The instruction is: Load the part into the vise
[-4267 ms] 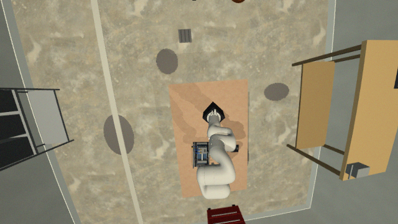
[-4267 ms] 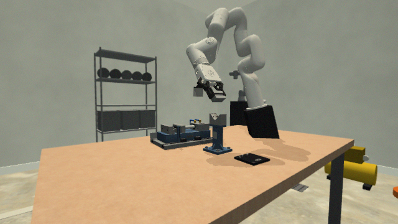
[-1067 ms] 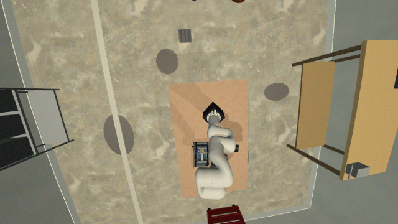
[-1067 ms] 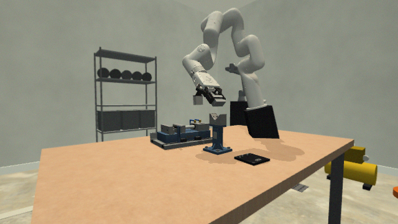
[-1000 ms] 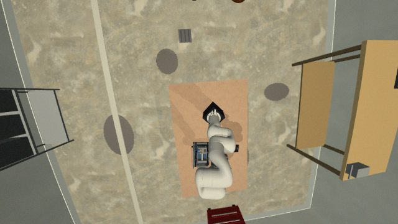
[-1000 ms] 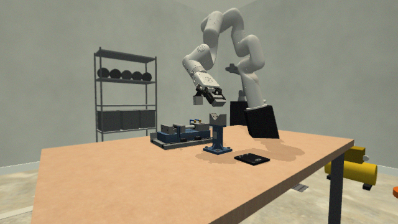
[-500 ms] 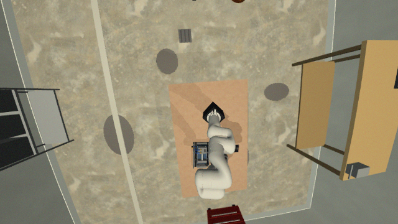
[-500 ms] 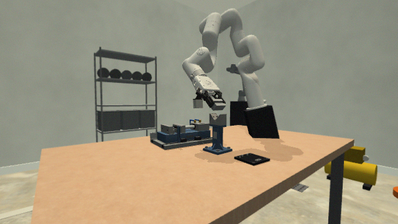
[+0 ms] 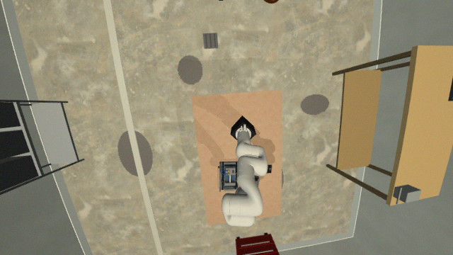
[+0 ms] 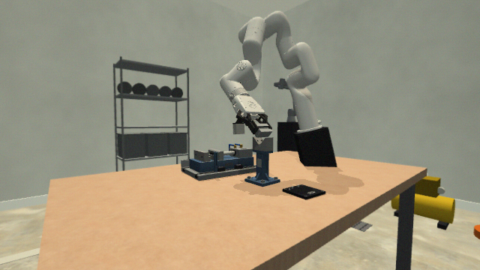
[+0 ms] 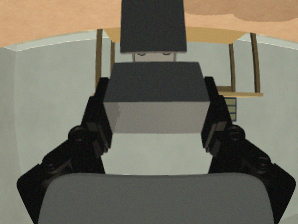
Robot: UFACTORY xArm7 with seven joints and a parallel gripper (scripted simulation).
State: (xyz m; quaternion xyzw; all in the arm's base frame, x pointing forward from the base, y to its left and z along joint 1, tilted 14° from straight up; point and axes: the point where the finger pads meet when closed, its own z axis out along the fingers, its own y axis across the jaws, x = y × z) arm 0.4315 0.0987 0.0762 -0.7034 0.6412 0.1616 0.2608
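Observation:
My gripper [image 10: 252, 126] is shut on the part [image 10: 238, 128], a grey block, and holds it in the air, tilted. The block hangs just above the grey top of the V-block [image 10: 262, 145], which stands on a blue post; I cannot tell if they touch. In the wrist view the block [image 11: 156, 104] sits between the two black fingers, with the V-block [image 11: 153, 19] right beyond it. The blue vise [image 10: 219, 161] stands open on the table, to the left of the V-block. It also shows partly under the arm in the overhead view [image 9: 228, 176]. The black infeed plate [image 10: 304, 191] lies flat with nothing on it.
The arm's black base [image 10: 315, 146] stands behind the V-block. A metal shelf [image 10: 151, 112] stands beyond the table at the left. A yellow tank [image 10: 427, 202] lies on the floor by the table's right leg.

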